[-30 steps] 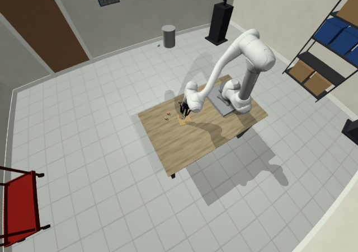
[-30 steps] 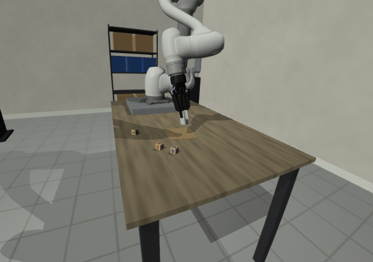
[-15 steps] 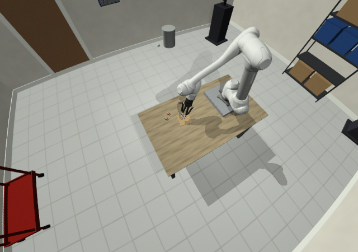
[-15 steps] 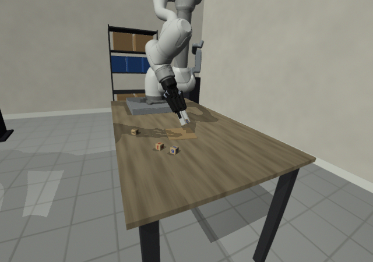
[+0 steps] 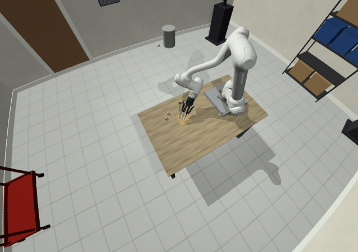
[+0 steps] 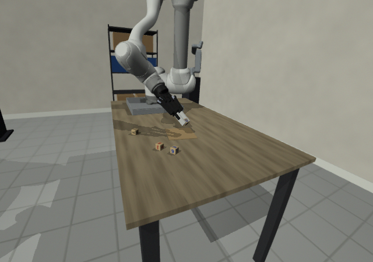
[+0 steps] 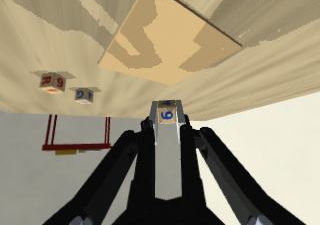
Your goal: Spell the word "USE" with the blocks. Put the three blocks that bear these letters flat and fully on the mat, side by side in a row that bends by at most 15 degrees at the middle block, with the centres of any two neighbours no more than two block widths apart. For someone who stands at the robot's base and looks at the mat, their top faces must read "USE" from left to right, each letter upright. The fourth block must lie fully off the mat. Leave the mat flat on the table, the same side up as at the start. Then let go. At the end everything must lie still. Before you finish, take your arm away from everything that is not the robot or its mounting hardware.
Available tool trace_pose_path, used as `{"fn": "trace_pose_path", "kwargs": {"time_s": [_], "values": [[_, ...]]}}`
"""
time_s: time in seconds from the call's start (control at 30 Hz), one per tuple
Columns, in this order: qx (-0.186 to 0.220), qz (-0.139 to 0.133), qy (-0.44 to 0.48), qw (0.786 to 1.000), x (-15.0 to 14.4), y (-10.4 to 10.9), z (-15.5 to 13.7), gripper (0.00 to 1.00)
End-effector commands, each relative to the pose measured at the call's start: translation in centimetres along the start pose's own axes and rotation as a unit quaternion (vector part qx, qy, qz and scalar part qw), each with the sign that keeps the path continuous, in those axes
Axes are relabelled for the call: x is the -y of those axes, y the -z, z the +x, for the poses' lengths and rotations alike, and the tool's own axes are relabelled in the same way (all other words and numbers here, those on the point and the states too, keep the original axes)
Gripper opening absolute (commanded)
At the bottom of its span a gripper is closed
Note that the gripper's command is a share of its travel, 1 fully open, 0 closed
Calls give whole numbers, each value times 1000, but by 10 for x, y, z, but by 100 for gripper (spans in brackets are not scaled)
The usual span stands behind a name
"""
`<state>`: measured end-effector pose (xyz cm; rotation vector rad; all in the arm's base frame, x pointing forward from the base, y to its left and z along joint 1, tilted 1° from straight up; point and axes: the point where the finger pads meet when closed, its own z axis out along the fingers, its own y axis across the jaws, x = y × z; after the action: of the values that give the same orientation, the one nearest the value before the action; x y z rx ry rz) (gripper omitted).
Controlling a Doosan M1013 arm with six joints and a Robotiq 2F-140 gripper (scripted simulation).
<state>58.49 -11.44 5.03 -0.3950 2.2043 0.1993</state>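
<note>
One block is sitting pinched between the fingertips of the claw, which is nearly closed on it and tilting down off the arm. From where I'm standing, the mat is lying on the counter just below and a little ahead of the claw, so I judge the coming move to be a short drop forward and down onto it. Nothing is resting on the mat so far as I can see. Three other blocks are waiting off it: a red-lettered block and a blue-lettered block close together, and a third block farther back, all to the mat's side.
</note>
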Motion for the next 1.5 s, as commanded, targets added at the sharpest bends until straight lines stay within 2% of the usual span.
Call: {"fn": "trace_pose_path", "kwargs": {"time_s": [0.0, 0.37, 1.03, 1.47], "values": [[54, 6, 2, 999, -4, 1, 6, 13], [60, 7, 3, 998, -3, 0, 7, 13], [60, 7, 3, 998, -3, -28, 42, 13], [60, 7, 3, 998, -3, -30, 45, 13]]}}
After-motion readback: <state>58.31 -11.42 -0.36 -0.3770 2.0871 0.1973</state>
